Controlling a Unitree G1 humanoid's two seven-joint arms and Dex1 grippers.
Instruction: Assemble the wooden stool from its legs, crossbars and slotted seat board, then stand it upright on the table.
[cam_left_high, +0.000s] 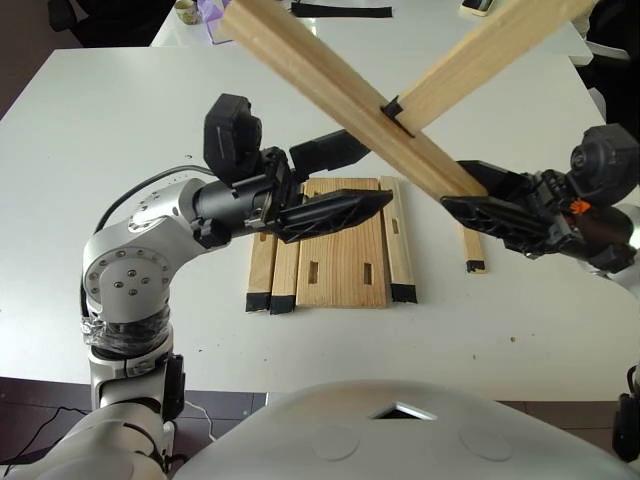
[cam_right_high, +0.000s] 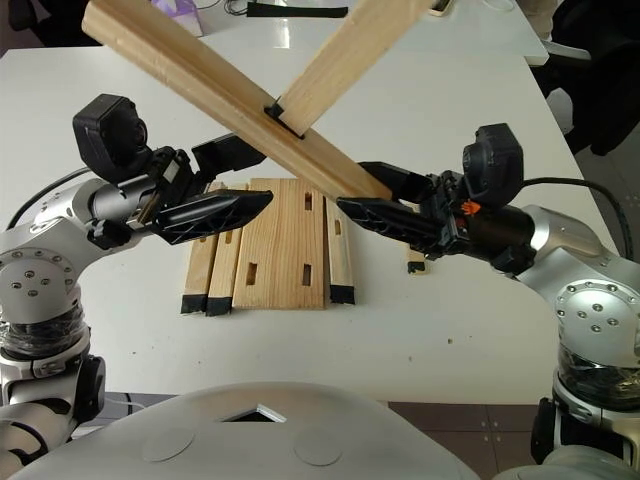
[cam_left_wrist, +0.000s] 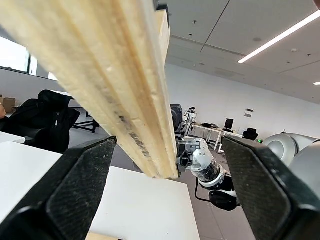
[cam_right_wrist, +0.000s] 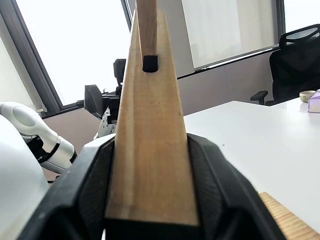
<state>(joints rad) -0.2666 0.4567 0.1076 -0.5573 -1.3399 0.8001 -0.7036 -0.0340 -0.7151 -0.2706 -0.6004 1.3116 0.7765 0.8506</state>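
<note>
Head view: right of centre, the right gripper (cam_left_high: 455, 187) clenches the lower end of a leg (cam_left_high: 300, 62) slanting to the upper left, a crossbar (cam_left_high: 490, 48) set into its slot. At centre the left gripper (cam_left_high: 375, 170) hangs released over the seat board (cam_left_high: 340, 262) on the table (cam_left_high: 90, 140). Left wrist view: fingers (cam_left_wrist: 80, 192) spread wide, leg between. Right wrist view: the right gripper clamps the leg, centre.

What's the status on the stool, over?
Right pincer shut on long pale wooden bar, second bar slotted crosswise into it. Left pincer open near that bar. Slotted wooden seat board flat on white table, loose bars alongside.
</note>
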